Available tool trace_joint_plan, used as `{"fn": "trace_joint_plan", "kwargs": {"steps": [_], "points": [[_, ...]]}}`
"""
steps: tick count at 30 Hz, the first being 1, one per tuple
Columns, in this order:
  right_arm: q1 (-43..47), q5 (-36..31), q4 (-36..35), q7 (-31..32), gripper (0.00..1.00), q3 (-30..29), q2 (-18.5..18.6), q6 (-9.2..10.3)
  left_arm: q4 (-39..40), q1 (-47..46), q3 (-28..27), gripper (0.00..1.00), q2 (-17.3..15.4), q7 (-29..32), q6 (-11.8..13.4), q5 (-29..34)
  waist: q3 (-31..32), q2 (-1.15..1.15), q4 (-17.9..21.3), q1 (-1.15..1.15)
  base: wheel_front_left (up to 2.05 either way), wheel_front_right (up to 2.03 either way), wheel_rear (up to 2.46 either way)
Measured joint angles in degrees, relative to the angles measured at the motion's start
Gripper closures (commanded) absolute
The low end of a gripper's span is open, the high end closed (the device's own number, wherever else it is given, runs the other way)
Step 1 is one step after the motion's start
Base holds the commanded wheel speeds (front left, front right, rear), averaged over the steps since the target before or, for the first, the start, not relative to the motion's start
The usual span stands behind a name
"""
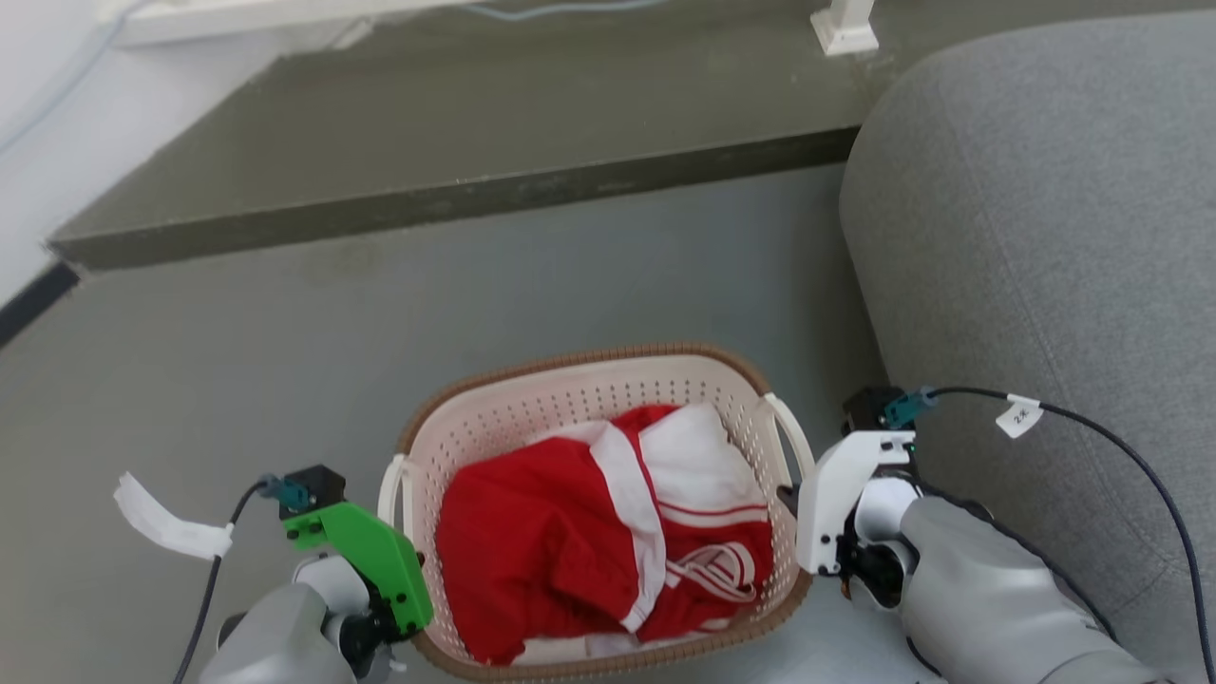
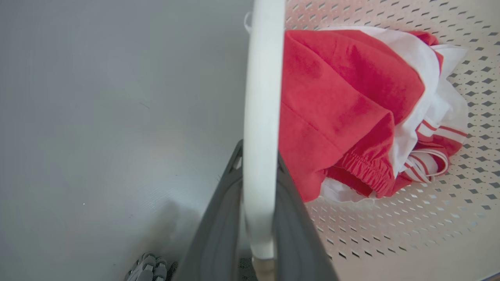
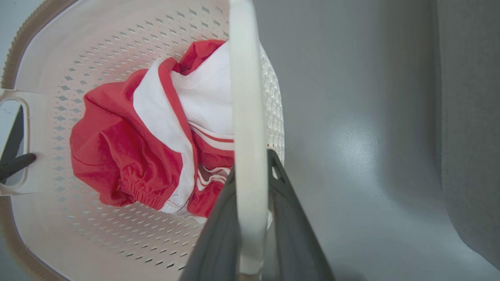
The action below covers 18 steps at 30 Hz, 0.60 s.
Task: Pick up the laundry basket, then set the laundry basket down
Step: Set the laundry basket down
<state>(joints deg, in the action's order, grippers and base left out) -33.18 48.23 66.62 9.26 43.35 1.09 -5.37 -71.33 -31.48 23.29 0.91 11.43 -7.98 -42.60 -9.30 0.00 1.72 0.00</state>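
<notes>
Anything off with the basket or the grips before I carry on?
Nothing stands out. The left gripper and right gripper each clamp a white handle of the basket, which looks level with no cracks showing. The red and white clothes lie wholly inside, none over the rim.

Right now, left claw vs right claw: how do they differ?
Left claw wears a green bracket; right claw a white bracket. Left claw has bare floor beside it; right claw sits by the grey sofa. Shared: each grips a white loop handle of the laundry basket.
</notes>
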Motion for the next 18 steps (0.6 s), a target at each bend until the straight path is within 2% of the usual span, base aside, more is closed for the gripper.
{"fn": "trace_joint_plan", "kwargs": {"steps": [18], "points": [[-8.84, -2.02, -1.07, -6.78, 1.0, -0.36, -0.11, 2.49, 3.18, -7.9, 0.54, 1.0, -1.48, -6.04, 1.75, 1.54, -12.34, 0.0, 0.8, 0.0, 0.0, 0.0, 0.0]]}}
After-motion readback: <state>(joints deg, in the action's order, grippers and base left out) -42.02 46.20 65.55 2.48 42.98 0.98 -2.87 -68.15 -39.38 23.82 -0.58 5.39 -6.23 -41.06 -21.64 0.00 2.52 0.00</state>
